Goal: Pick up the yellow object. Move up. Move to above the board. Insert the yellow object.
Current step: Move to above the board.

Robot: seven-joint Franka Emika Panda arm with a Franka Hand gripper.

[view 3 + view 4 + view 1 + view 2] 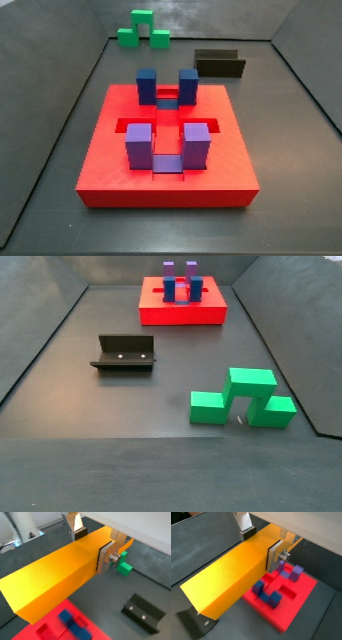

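Note:
My gripper (pixel 91 546) is shut on the yellow object (pixel 60 572), a long orange-yellow bar, and holds it level in the air. In both wrist views the silver fingers (pixel 105 558) clamp its two long sides near the middle; the gripper (pixel 260 544) and bar (pixel 231 572) hang over the board's edge. The board (pixel 301 594) is a red slab with blue-purple posts (pixel 278 579). It also shows in a wrist view (pixel 53 624) and in both side views (pixel 120 165) (pixel 154 311). Neither the gripper nor the bar shows in the side views.
A small green arch-shaped piece sits on the dark floor. The dark fixture (pixel 124 353) (pixel 221 62) (pixel 143 614) (pixel 201 623) stands between it and the board. Grey walls enclose the floor.

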